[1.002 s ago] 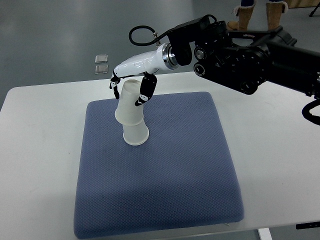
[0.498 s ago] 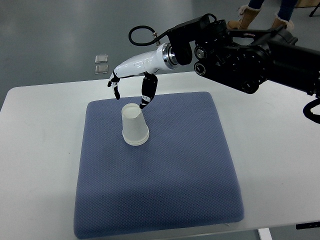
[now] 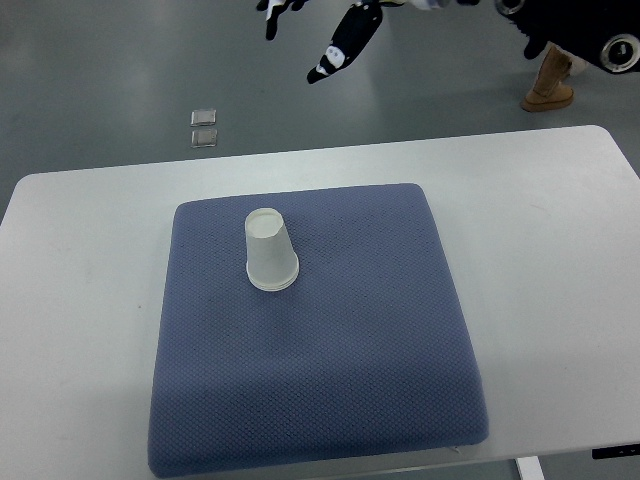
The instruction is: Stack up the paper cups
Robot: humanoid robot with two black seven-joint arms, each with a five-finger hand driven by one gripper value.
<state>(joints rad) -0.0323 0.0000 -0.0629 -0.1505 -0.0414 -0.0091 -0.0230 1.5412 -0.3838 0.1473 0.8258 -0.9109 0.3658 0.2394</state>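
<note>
Standing upside down on the blue pad (image 3: 330,380): stacked paper cups (image 3: 270,251), nested, left of the pad's centre, toward its far half. Pad lies on the white bench (image 3: 560,260). My right hand (image 3: 320,30): at the far top edge, above the floor, well apart from the cups, fingers (image 3: 345,45) spread and holding nothing. Floor beyond bench: two small square tiles (image 3: 203,127); a person's boot (image 3: 548,85), far right.

The right hand (image 3: 318,30) is cut off by the far edge; only some fingertips show, blurred. Its arm (image 3: 580,35) shows as a dark corner at far right. A person's boot (image 3: 548,85) is cut short there. The table (image 3: 560,300) runs past the near and right edges.
</note>
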